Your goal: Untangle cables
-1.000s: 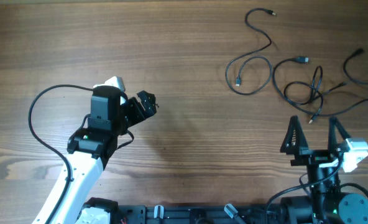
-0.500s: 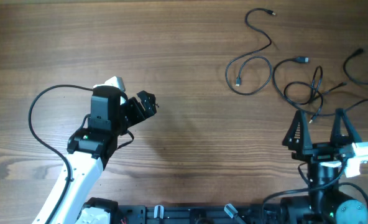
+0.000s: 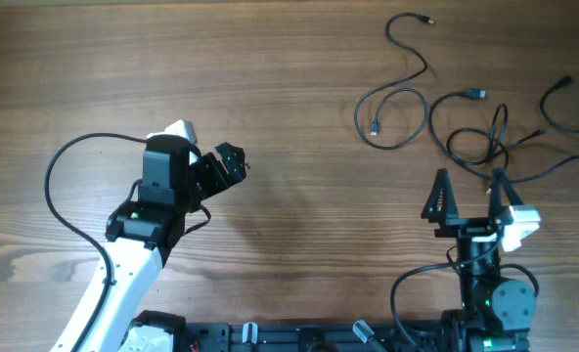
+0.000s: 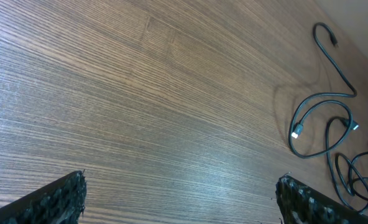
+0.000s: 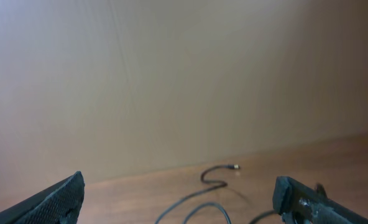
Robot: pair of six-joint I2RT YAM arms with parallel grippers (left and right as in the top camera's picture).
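The wooden table point(image 3: 270, 88) fills the overhead view. The left arm point(image 3: 157, 200) stands at its near left, the left jaws spread fully wide over bare wood and holding nothing, and the right arm point(image 3: 485, 284) stands at the near right, the right jaws equally wide and empty. The cables point(image 3: 466, 127) lie on the far right of the table, just beyond the right jaws: thin black cords with small plug ends, one winding strand point(image 3: 412, 44) apart, one round loop point(image 3: 392, 117), the rest crossing in loose loops.
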